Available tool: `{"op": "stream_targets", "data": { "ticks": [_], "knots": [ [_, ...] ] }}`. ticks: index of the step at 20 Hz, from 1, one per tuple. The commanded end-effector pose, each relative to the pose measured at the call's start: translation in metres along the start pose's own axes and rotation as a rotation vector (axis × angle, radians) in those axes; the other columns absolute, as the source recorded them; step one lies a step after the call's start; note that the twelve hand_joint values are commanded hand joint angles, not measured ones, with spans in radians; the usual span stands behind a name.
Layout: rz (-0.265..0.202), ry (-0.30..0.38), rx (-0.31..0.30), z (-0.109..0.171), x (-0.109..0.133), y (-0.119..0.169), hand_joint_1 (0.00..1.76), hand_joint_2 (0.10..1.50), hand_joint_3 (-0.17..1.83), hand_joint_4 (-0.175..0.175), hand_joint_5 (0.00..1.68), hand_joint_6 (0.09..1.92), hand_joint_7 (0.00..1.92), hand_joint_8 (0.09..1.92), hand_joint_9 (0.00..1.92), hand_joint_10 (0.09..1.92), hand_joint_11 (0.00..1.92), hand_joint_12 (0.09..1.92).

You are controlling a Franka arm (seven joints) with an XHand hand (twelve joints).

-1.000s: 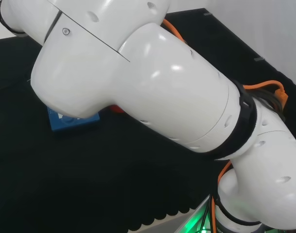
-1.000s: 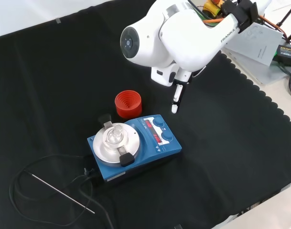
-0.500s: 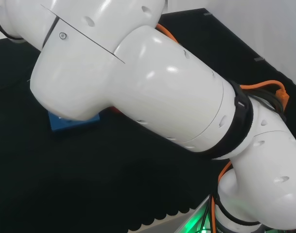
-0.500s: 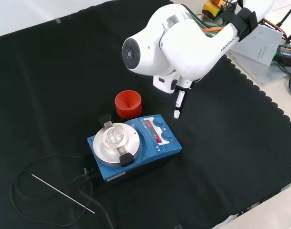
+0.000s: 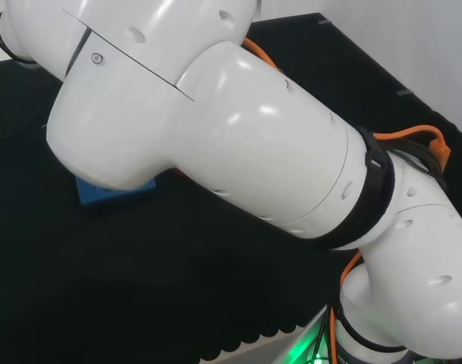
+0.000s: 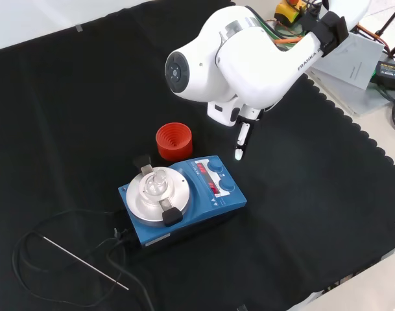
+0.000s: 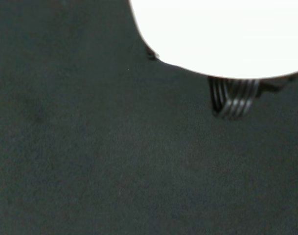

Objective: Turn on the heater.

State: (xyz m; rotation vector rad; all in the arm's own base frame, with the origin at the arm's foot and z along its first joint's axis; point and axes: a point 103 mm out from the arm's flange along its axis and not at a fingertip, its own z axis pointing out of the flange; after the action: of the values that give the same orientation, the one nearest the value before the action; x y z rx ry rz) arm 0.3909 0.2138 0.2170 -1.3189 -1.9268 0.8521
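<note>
Plainly, blue heater (image 6: pixel 184 204) bears a round silver plate; robot hand (image 6: pixel 240 139) points one straight finger down.

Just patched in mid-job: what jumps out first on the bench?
In the front view, the big white arm comes in from the top, one finger of the hand pointing down well above the cloth. Left of and below the fingertip sits the blue heater, with a round silver plate and two blue knobs beside a red display. A red ribbed stand sits just behind the heater.
</note>
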Motion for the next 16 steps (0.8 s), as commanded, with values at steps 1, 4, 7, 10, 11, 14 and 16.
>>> {"op": "stream_targets", "data": {
  "ticks": [1,4,7,10,11,14,16],
  "knots": [
    [0.004,-0.003,0.005,0.002,0.001,0.000,1.62,0.27,1.79,0.018,0.00,0.09,1.77,1.58,1.81,1.52,1.56,1.48],
    [0.010,-0.005,0.008,0.006,0.002,0.001,1.62,0.27,1.79,0.017,0.00,0.09,1.77,1.58,1.81,1.52,1.56,1.48],
    [0.012,-0.003,0.008,0.009,0.005,0.002,1.62,0.27,1.79,0.017,0.00,0.09,1.77,1.58,1.81,1.51,1.57,1.48],
    [0.013,-0.007,0.008,0.011,0.006,0.004,1.62,0.27,1.79,0.016,0.00,0.09,1.77,1.58,1.81,1.51,1.57,1.48],
    [0.013,-0.008,0.007,0.012,0.006,0.004,1.62,0.27,1.79,0.016,0.00,0.09,1.77,1.58,1.81,1.51,1.57,1.48],
    [0.016,-0.015,0.002,0.015,0.009,0.008,1.62,0.27,1.79,0.015,0.00,0.09,1.77,1.58,1.81,1.51,1.57,1.48],
    [0.013,-0.016,-0.001,0.016,0.011,0.011,1.62,0.27,1.79,0.014,0.00,0.09,1.77,1.58,1.81,1.51,1.57,1.48]
  ]
}}
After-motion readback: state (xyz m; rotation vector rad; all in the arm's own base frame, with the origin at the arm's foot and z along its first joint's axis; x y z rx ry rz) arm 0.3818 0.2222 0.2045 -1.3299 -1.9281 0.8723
